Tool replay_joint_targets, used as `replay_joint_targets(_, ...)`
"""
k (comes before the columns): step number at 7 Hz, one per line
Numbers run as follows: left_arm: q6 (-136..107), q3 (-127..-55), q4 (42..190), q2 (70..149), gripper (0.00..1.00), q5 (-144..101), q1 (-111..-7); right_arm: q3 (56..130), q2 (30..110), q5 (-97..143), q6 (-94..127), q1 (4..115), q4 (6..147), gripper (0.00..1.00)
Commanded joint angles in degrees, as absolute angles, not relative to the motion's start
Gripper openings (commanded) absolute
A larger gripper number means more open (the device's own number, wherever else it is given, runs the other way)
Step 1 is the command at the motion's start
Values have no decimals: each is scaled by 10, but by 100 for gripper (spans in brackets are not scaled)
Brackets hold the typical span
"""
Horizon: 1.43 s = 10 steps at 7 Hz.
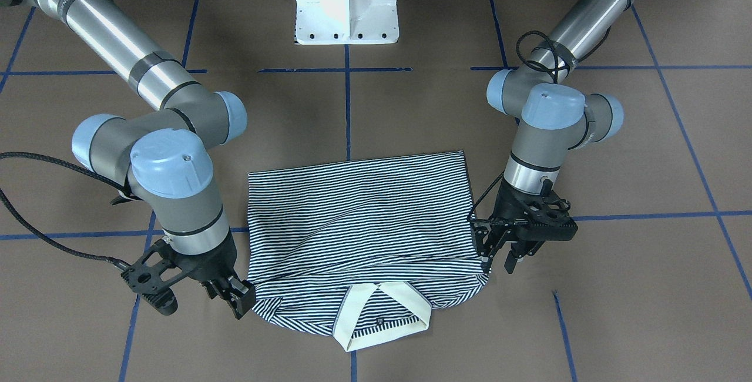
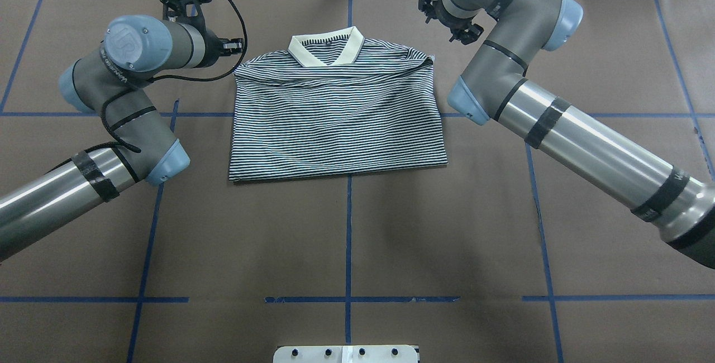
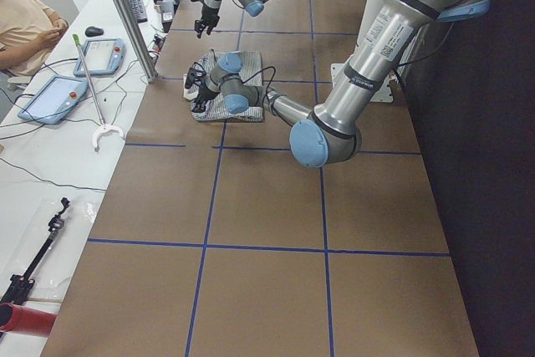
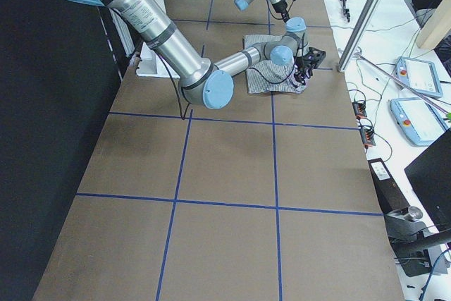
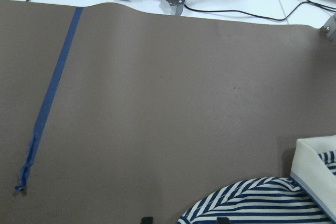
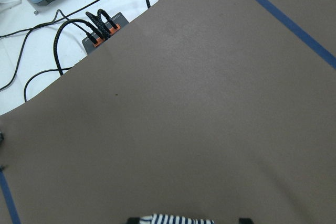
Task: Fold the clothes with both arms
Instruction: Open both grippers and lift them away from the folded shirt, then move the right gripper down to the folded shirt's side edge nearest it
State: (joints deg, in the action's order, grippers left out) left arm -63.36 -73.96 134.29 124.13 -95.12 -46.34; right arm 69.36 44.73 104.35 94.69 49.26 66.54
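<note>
Flanking the striped polo shirt (image 1: 358, 217) at its collar (image 1: 385, 311) end, the left tool (image 1: 498, 260) and the right tool (image 1: 236, 298) each sit at one outer corner, so the cloth lies inward from both, between them. The shirt rests flat on the counter (image 1: 617, 323), folded to a squat rectangle whose long axis runs from tool to tool, collar pointing away from the robot's base (image 1: 346, 12). Both wrist views show the fingers spread, with the striped edge lying between the tips rather than squeezed. The right arm is nearer the front camera. Any further fold, I judge, must carry both corners toward the base together, across the short axis.
</note>
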Motion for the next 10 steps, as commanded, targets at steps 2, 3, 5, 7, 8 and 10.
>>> replay_joint_targets(2,-637,-753,1389,1215,54,-991,-476,898,613,1082,1038,434,670,72)
replay_joint_targets(3,-637,-759,1389,1213,54,-991,-476,922,648,1073,1073,398,667,72)
replay_joint_targets(5,-637,-760,1388,1212,54,-988,-476,919,650,1057,1097,361,667,75)
replay_joint_targets(7,-638,-760,1387,1212,55,-988,-476,918,649,1046,1104,347,668,74)
replay_joint_targets(8,-638,-760,1387,1211,55,-988,-476,915,647,1046,1104,345,668,74)
replay_joint_targets(10,-637,-760,1387,1211,55,-987,-476,913,650,1045,1103,341,668,72)
